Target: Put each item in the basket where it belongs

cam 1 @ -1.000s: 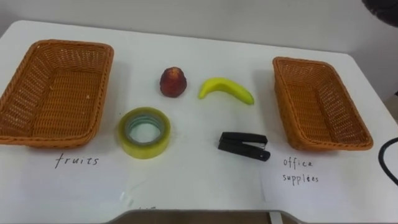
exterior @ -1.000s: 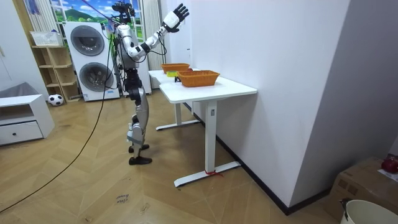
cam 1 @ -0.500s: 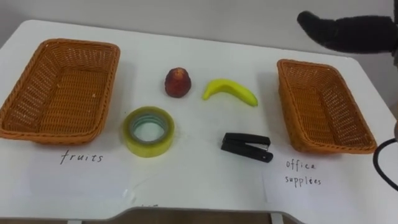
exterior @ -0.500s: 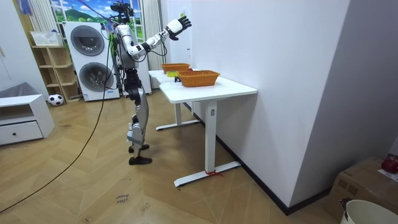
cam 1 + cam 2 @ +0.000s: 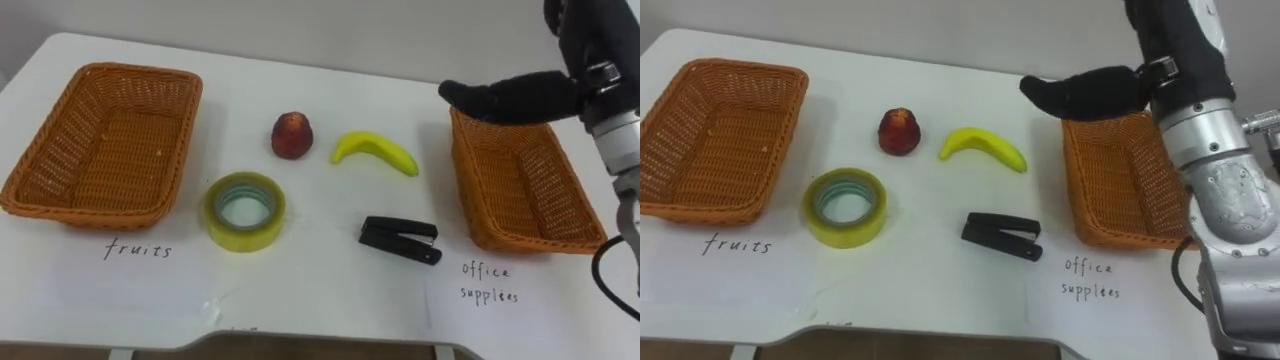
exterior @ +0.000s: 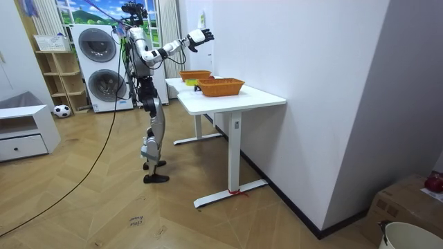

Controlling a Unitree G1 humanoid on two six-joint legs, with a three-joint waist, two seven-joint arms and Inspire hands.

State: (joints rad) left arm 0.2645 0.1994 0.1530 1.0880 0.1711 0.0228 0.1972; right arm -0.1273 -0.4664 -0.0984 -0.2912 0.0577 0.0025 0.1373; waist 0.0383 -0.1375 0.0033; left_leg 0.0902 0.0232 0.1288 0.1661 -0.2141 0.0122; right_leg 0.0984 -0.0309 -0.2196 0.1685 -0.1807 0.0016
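We see the table (image 5: 320, 290) carrying the left basket (image 5: 40, 190) by its left edge and the right basket (image 5: 470, 215) by its right edge. Our right hand (image 5: 510, 98) hovers over the right basket's far corner, fingers straight, grasping nothing, well apart from the items mid-table: tape (image 5: 244, 232) and stapler (image 5: 400, 240) nearer the front edge, banana (image 5: 375, 152) and peach (image 5: 291, 135) beyond them.

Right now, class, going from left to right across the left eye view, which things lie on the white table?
fruits basket → tape roll → red fruit → banana → stapler → office supplies basket
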